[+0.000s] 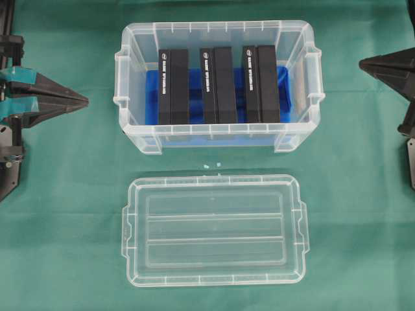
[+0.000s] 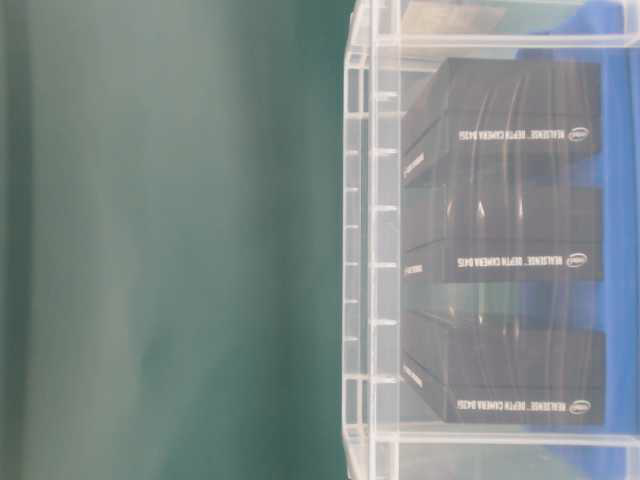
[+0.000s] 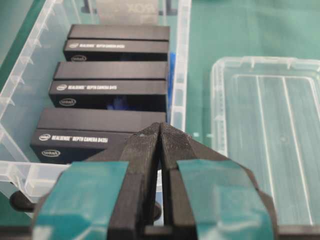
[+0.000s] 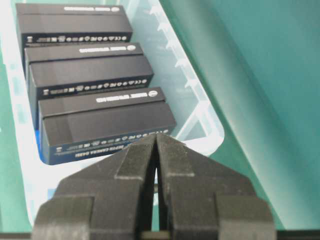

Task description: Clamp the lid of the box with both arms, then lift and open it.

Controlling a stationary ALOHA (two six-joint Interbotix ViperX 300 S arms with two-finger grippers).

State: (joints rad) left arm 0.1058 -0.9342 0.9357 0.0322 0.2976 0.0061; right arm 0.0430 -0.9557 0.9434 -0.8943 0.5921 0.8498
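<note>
Lid (image 1: 214,230): one, already off and lying flat on the green worktop (image 1: 71,214), just on the near side of the box and apart from it; you will find nothing resting on it.
Box (image 1: 215,87): one, open, standing at the far centre, well apart from both grippers.
Box contents: three black cases (image 1: 220,84) standing side by side on a blue base (image 1: 150,97).
Lid axis: the long axis runs left to right in the overhead view, so each short end with its small tab faces one arm.
Left gripper (image 1: 83,100): teal-taped, at the left edge level with the box; fingers (image 3: 145,150) pressed together, holding nothing.
Right gripper (image 1: 363,65): at the right edge, level with the far part of the box; fingers (image 4: 137,157) closed on nothing.
Bearing to lid: from either gripper the lid lies nearer the front and toward the centre; neither arm is clearly closer.
Task status: judged complete, since the lid is clear of the box; if you re-clamp, approach the short ends.
</note>
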